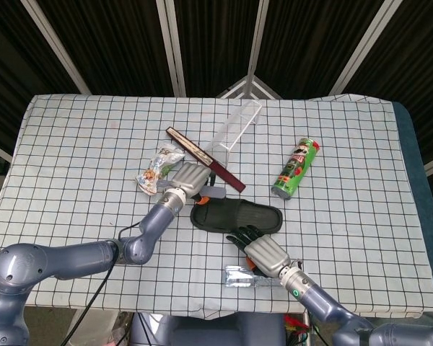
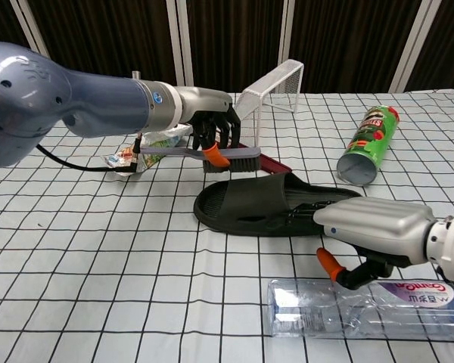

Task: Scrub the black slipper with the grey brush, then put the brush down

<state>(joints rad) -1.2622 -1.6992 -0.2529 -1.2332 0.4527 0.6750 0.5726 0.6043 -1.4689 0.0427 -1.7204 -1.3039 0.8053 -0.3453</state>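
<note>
The black slipper (image 1: 234, 216) (image 2: 268, 206) lies flat at mid table, toe end to the left. My left hand (image 1: 190, 179) (image 2: 212, 130) grips the grey brush (image 2: 204, 154) (image 1: 211, 192) by its handle and holds it bristles down just above the slipper's left end. My right hand (image 1: 263, 251) (image 2: 374, 231) rests with its fingertips on the near edge of the slipper; its fingers are stretched out and hold nothing.
A clear plastic bottle (image 2: 367, 308) (image 1: 242, 277) lies under my right hand near the front edge. A green chips can (image 1: 296, 169) lies at the right, a dark red flat bar (image 1: 204, 158) and a white wire rack (image 1: 234, 130) behind, a snack packet (image 1: 157, 169) at the left.
</note>
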